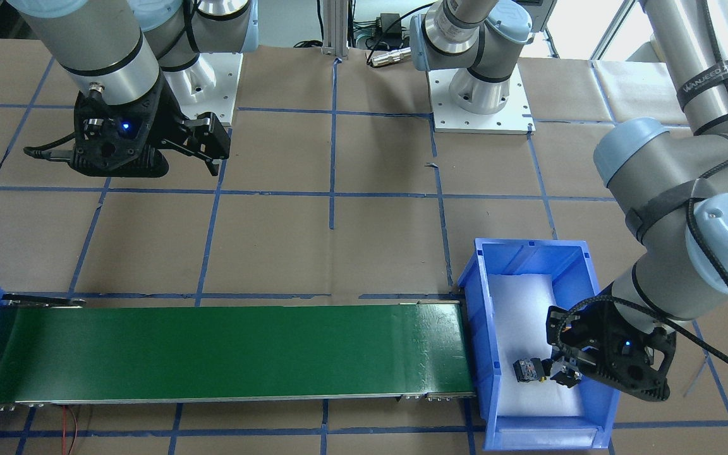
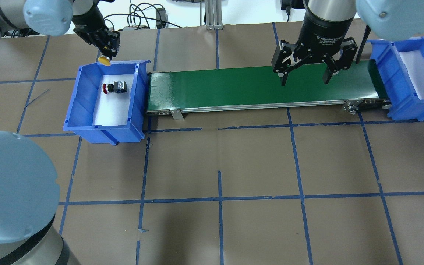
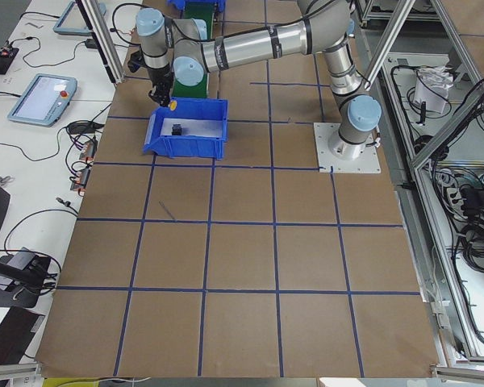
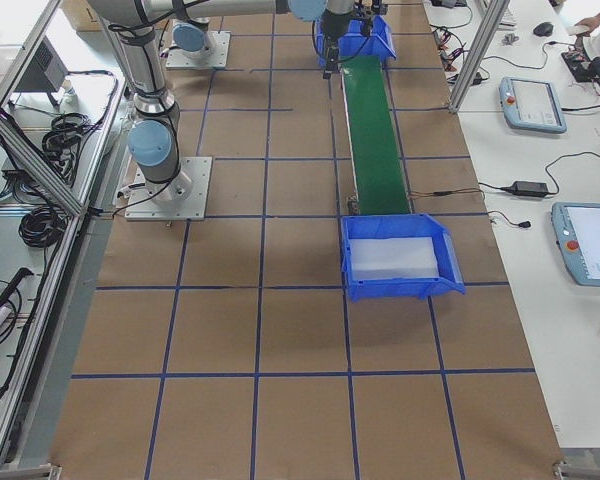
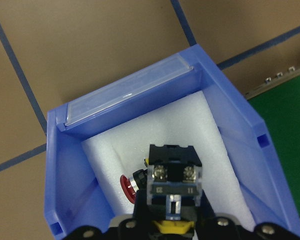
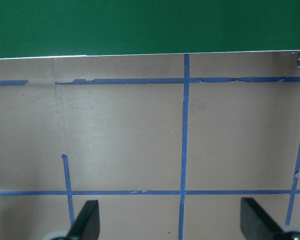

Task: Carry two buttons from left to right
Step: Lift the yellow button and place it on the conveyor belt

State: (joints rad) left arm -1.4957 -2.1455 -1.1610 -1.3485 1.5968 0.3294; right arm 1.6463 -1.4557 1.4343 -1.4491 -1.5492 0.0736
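With yellow button point(image 2: 105, 61) pinched in left gripper point(image 2: 106, 55) over bin's point(image 2: 87, 96) far edge: clear wall, lower gently onto belt point(image 2: 234, 88) end beside bin, well apart from wide-open right gripper point(image 2: 304, 80).

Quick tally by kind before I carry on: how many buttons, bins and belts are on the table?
Buttons: 2 (yellow button, red button)
Blue bins: 2 (left bin, right bin)
Green belt: 1
Total: 5

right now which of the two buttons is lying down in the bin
The red button, on its side on the foam in the blue bin. The yellow button is clamped in the left hand above the bin.
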